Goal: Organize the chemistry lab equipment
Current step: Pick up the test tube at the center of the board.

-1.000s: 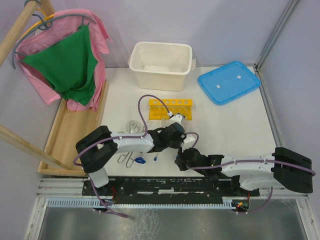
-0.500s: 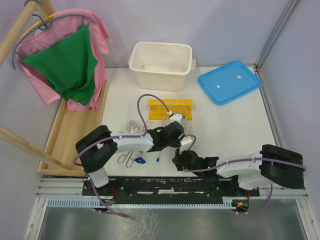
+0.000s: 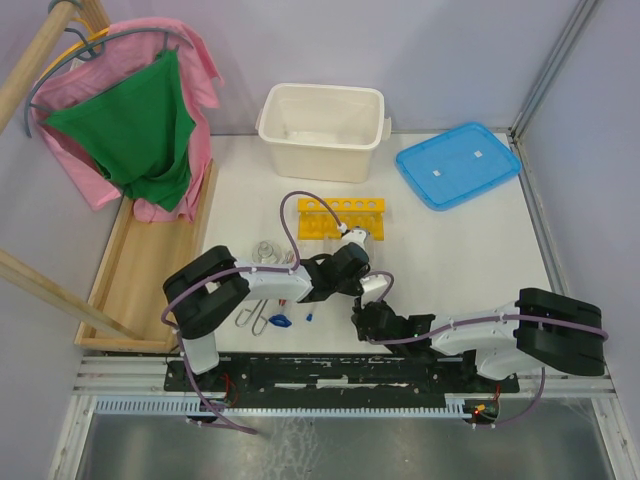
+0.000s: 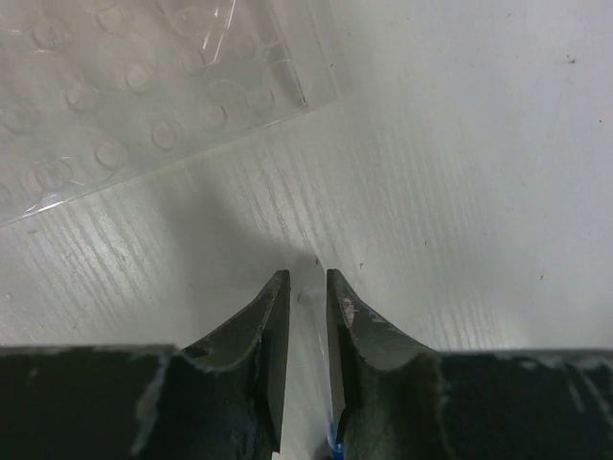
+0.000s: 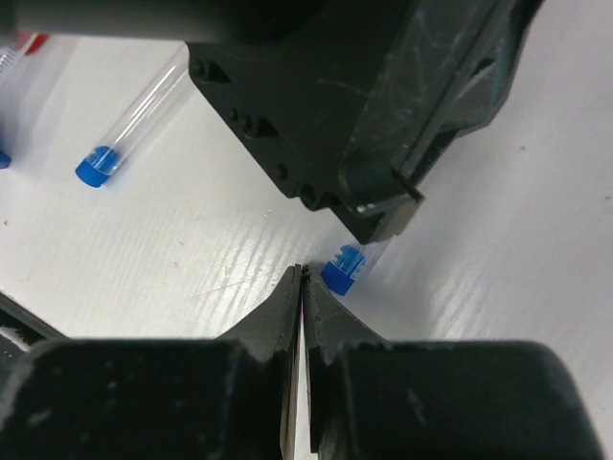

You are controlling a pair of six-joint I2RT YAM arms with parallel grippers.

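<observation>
1 blue-capped tube lies by the part-open left end effector; right end effector pressed together beside it.

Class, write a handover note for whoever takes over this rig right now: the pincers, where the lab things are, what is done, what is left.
Left pincer: part open, empty, just over a blue-capped tube.
Right pincer: shut, empty, close beside it.
Yellow rack looks empty; flask, tongs and another tube are loose.
Done: nothing racked yet.
Left: rack the tubes, tidy the rest.
</observation>
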